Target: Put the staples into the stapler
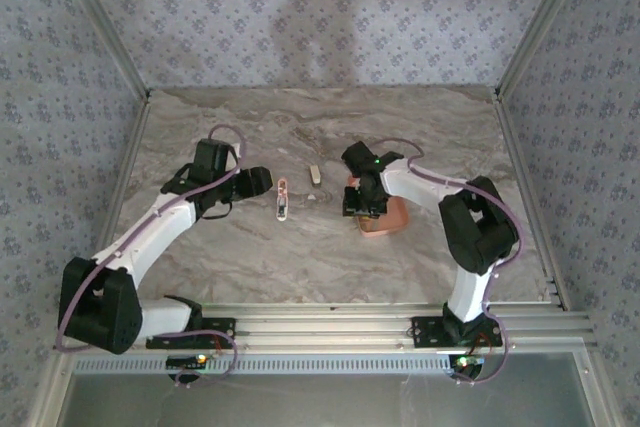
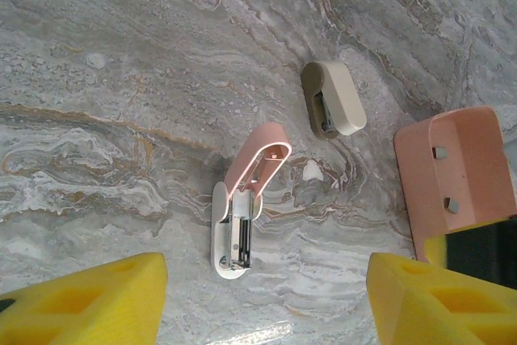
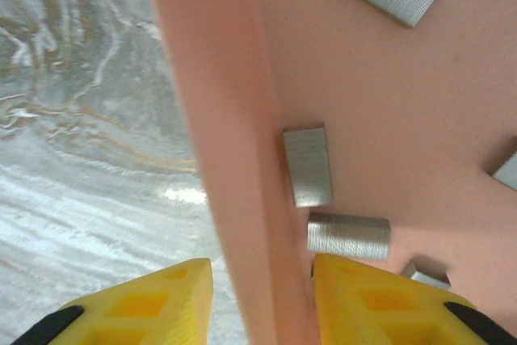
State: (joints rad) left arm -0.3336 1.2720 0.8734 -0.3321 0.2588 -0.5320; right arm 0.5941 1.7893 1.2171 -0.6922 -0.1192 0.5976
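Observation:
The stapler (image 2: 234,228) lies open on the marble, its pink lid (image 2: 257,157) swung up and the metal rail in its white base bare. My left gripper (image 2: 266,305) hovers open just short of it, yellow fingers (image 2: 89,300) wide apart with nothing between them. In the top view the stapler (image 1: 283,197) lies right of the left gripper (image 1: 255,182). Several strips of staples (image 3: 307,166) lie in the salmon tray (image 3: 404,119). My right gripper (image 3: 262,296) stands open astride the tray's left wall, one finger (image 3: 388,305) inside by a strip (image 3: 348,236), holding nothing.
A small beige stapler-like object (image 2: 333,98) lies beyond the stapler, between it and the tray (image 2: 456,171). In the top view this beige piece (image 1: 314,174) sits mid-table and the tray (image 1: 392,219) lies under the right gripper (image 1: 362,202). Metal frame posts border the table.

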